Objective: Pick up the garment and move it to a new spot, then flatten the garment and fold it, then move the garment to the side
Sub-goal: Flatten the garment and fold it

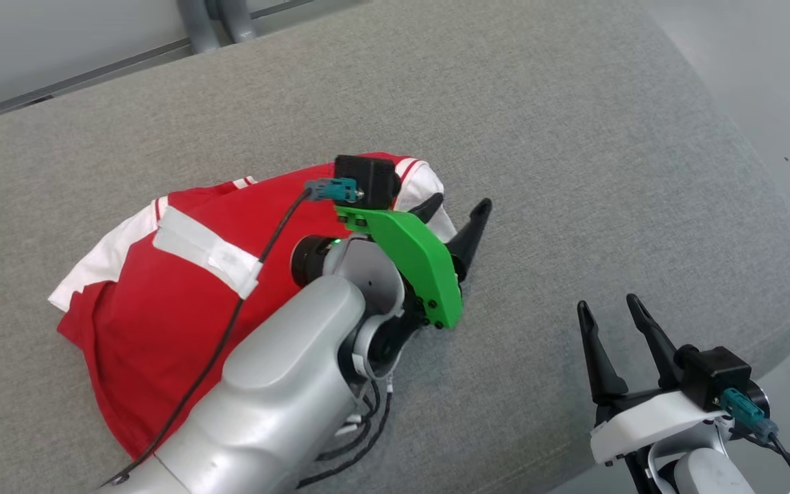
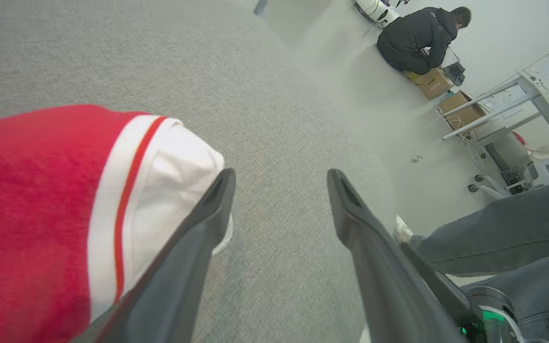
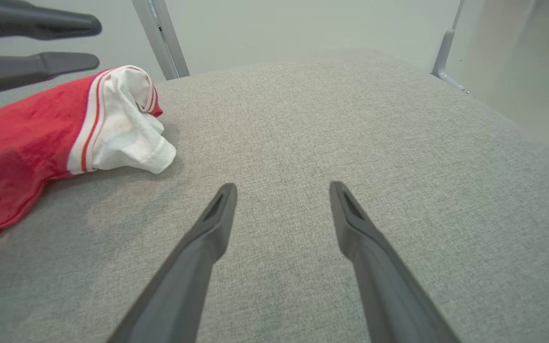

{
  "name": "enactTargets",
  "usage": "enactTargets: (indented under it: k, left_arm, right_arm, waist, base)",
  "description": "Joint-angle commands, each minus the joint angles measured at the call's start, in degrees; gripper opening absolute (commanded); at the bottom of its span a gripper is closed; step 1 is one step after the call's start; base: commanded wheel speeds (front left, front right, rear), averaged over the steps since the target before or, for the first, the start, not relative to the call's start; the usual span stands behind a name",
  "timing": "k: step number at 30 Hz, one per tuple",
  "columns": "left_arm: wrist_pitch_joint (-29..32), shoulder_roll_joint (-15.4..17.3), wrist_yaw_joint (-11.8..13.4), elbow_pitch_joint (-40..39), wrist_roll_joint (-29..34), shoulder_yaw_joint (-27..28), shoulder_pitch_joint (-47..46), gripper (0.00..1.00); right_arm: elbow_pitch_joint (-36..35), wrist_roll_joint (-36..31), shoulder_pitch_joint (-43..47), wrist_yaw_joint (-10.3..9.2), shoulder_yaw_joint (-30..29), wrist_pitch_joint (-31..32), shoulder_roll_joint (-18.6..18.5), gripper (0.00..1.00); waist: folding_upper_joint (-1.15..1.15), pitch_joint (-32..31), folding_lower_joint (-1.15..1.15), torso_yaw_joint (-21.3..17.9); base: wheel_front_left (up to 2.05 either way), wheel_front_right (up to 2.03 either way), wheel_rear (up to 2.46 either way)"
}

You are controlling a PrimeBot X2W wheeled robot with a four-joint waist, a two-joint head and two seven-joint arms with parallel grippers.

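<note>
The right gripper (image 1: 607, 305) is being held spread, nothing between its fingers, over the grey cushion (image 1: 573, 171). Ahead and to its left, the left gripper (image 1: 460, 206) is likewise being held wide apart and empty. The red-and-white garment (image 1: 162, 302) is being left crumpled on the cushion, its white sleeve just beside one finger of the left gripper. Far beyond those fingertips, a crouching person (image 2: 417, 38) is being shown.

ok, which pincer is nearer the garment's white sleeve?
Left. The left pincer is open right beside the white sleeve, one finger alongside its cuff. The right pincer is off to the side over the grey cushion, apart from it.
</note>
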Motion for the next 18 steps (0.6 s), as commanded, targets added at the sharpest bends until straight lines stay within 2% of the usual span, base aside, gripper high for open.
enactTargets:
  k: [1, 3, 6, 11, 13, 18]
  left_arm:
    - [-0.72, 0.06, -0.31, -2.05, 0.94, -1.21, 1.14, 1.00]
    - [-1.01, 0.51, -0.22, -5.43, 1.68, -2.53, 2.44, 1.00]
    - [-2.03, 3.39, 1.48, -11.69, 3.97, -3.74, 4.83, 1.00]
    - [-6.93, 10.24, 6.90, -21.65, 7.11, -2.58, 11.69, 1.00]
    - [-9.41, 14.02, 9.67, -24.56, 8.90, -1.78, 14.59, 1.00]
    - [-16.33, 19.71, 15.63, -30.20, 9.03, 2.37, 24.72, 1.00]
  right_arm:
    - [-0.32, -0.52, 0.72, 0.01, -0.21, -0.17, -0.10, 1.00]
    - [-0.62, -1.07, 1.22, 0.01, -0.61, -0.17, -0.10, 1.00]
    - [-1.28, -1.90, 1.95, 0.01, -1.74, -0.17, -0.12, 1.00]
    - [-2.65, -3.34, 3.31, 0.01, -2.51, -0.17, -0.16, 1.00]
    - [-3.10, -3.96, 3.98, 0.01, -2.55, -0.17, -0.14, 1.00]
    - [-4.60, -5.53, 5.43, 0.01, -3.30, -0.17, -0.14, 1.00]
  waist:
    - [0.63, -2.03, 0.00, 2.84]
    - [0.63, -2.70, 0.00, 4.26]
    - [0.63, -3.66, 0.00, 6.72]
    - [0.63, -5.74, 0.00, 10.40]
    - [0.63, -6.98, 0.00, 11.58]
    - [0.63, -10.47, 0.00, 14.01]
  base:
    - [0.00, 0.00, 0.00]
    - [0.00, 0.00, 0.00]
    - [0.00, 0.00, 0.00]
    - [0.00, 0.00, 0.00]
    - [0.00, 0.00, 0.00]
    - [0.00, 0.00, 0.00]
